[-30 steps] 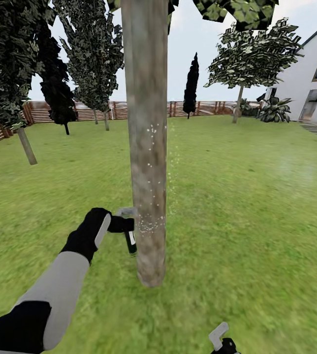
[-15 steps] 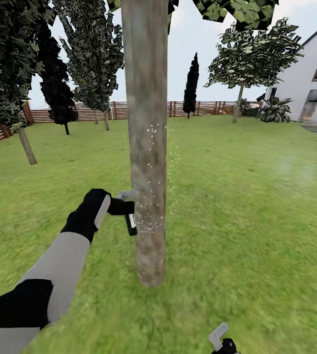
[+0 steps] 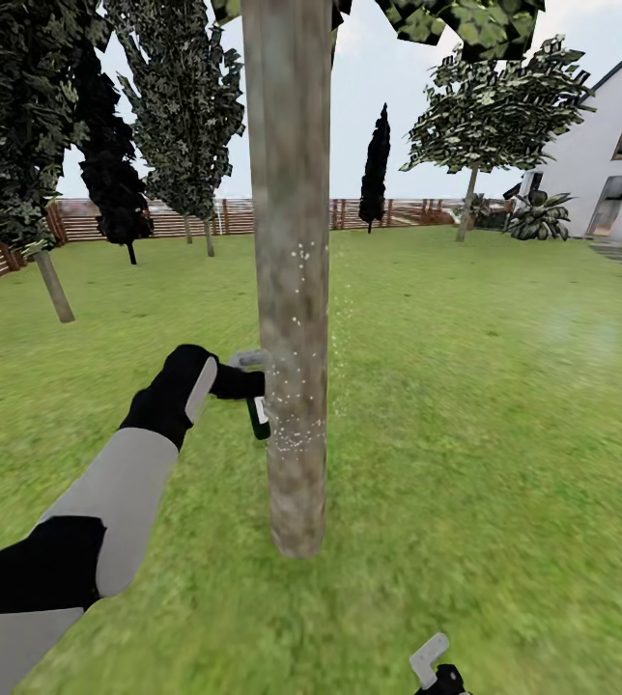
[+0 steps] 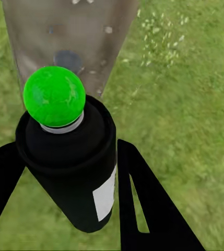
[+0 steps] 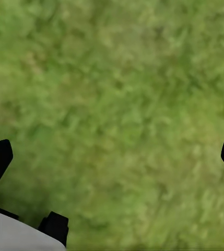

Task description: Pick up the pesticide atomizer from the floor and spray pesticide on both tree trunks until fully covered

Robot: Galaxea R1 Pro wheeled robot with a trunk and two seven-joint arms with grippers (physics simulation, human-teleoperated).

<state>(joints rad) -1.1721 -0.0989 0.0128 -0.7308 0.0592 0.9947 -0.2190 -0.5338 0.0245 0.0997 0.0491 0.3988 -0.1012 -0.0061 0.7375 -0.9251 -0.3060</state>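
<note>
A thick grey-brown tree trunk (image 3: 292, 241) stands right in front of me on the lawn. My left gripper (image 3: 250, 384) is shut on the pesticide atomizer (image 3: 259, 418), a small black bottle with a white label, held tight against the trunk's left side. White pesticide specks (image 3: 298, 386) dot the bark from mid height down to the bottle. In the left wrist view the atomizer (image 4: 72, 167) sits between both black fingers (image 4: 143, 198), its green round tip (image 4: 54, 97) facing the trunk (image 4: 65, 31). A second broadleaf tree (image 3: 469, 198) stands far right near the house. My right gripper (image 5: 112, 157) hangs open over grass.
Dark conifers (image 3: 108, 164) and a leaning trunk (image 3: 53, 285) stand at the left by the wooden slat fence (image 3: 176, 220). A white house (image 3: 620, 145) and palm-like plants (image 3: 540, 216) are at the far right. Open lawn (image 3: 485, 405) stretches all around the near trunk.
My left arm has lifted the atomizer a little higher along the trunk. The right gripper has stayed where it was.
</note>
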